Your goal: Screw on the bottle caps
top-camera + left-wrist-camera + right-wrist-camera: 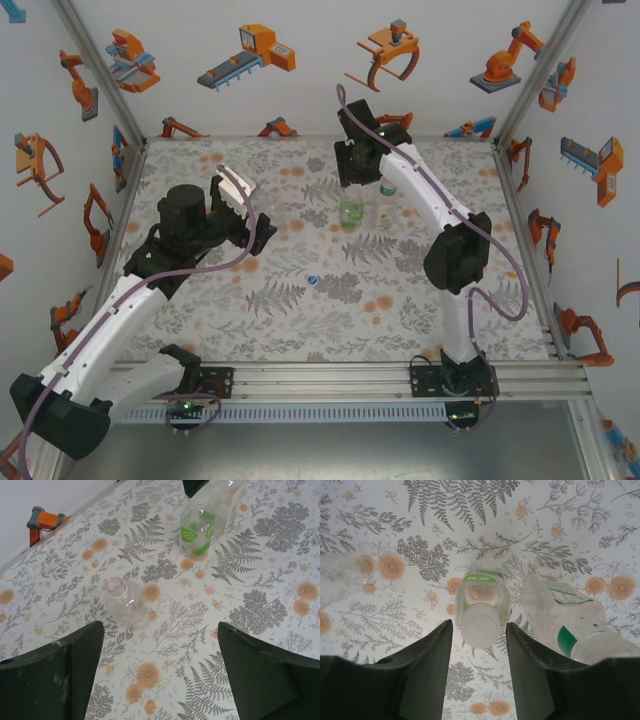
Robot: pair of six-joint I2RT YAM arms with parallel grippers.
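Looking at progress, I'd call it maybe a third done. The green-labelled bottle (pixel 481 592) stands upright with a whitish cap (pixel 481 622) sitting on its neck, though I can't tell how tightly it's screwed down. The right tool (pixel 479 630) is straight above it, fingers flanking that cap closely. Can't tell if they're pinching it or just clear of it.

Left of the green-labelled bottle, the clear bottle (pixel 126 604) has a bare open neck, no cap. A blue cap (pixel 313 281) lies loose on the bench (pixel 250 320), left of the green-labelled bottle and nearer the arm bases. Just right of the green-labelled bottle is a third bottle (pixel 565 625) with a green-and-white label, and I can't make out its top.

The left tool (pixel 159 630) is spread wide with nothing between its fingers, hovering on the far side of the clear bottle from the green-labelled one.
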